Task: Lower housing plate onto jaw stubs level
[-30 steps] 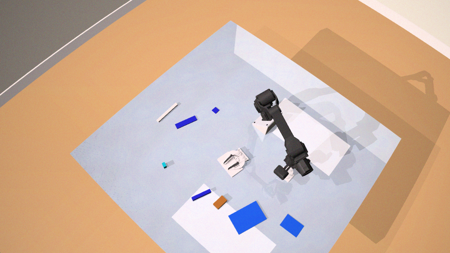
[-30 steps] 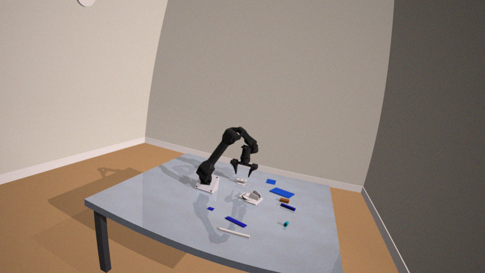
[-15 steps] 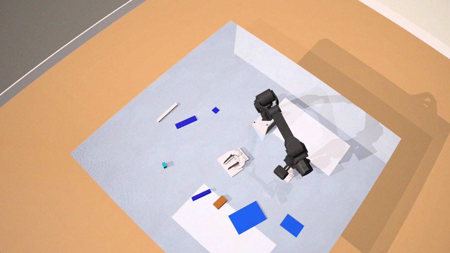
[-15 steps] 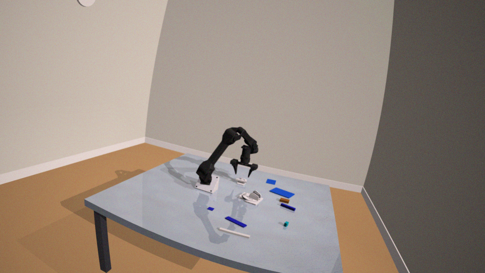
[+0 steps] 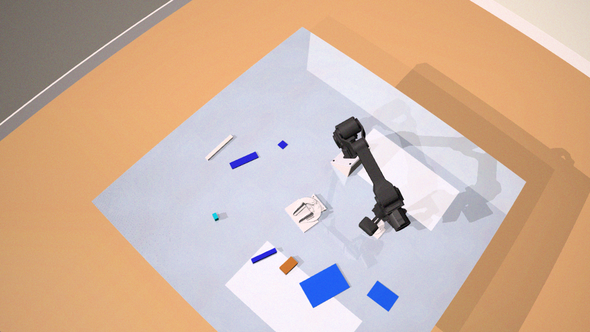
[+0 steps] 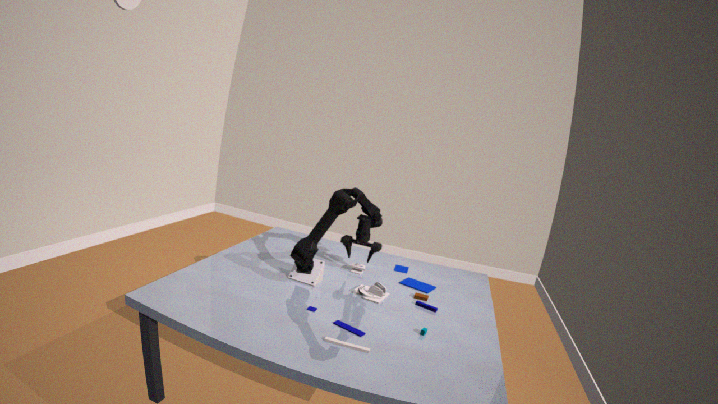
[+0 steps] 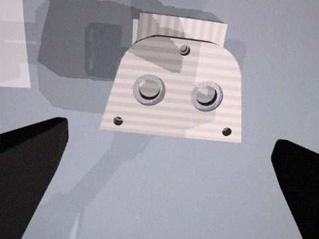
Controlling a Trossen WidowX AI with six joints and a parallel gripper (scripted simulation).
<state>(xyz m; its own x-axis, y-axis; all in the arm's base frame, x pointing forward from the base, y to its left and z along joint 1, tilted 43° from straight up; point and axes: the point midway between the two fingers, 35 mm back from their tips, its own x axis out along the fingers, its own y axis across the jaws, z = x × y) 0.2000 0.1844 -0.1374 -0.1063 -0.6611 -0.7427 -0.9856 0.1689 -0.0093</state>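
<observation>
The pale housing plate [image 5: 378, 233] [image 6: 357, 265] [image 7: 176, 114] has a rounded end, two ringed round openings and three small holes. It lies over a pale block [image 7: 204, 31] that juts out past its rounded end in the wrist view. My gripper [image 5: 381, 225] [image 6: 359, 259] [image 7: 174, 139] is open and empty above the plate, one finger off each side; in the top view it partly covers the plate. The pale jaw base [image 5: 303, 226] [image 6: 381, 298] stands apart, nearer the table's middle, and carries two grey jaws [image 5: 306, 217] [image 6: 377, 289]. The stubs are too small to make out.
Two bright blue sheets [image 5: 324, 285] [image 5: 382, 296], an orange block [image 5: 288, 265] [image 6: 420, 297] and a dark blue bar [image 5: 263, 255] [image 6: 426, 306] lie beyond the jaws. A cyan block [image 5: 215, 216] [image 6: 423, 331], another dark blue bar [image 5: 244, 160] and a white bar [image 5: 219, 147] lie farther off.
</observation>
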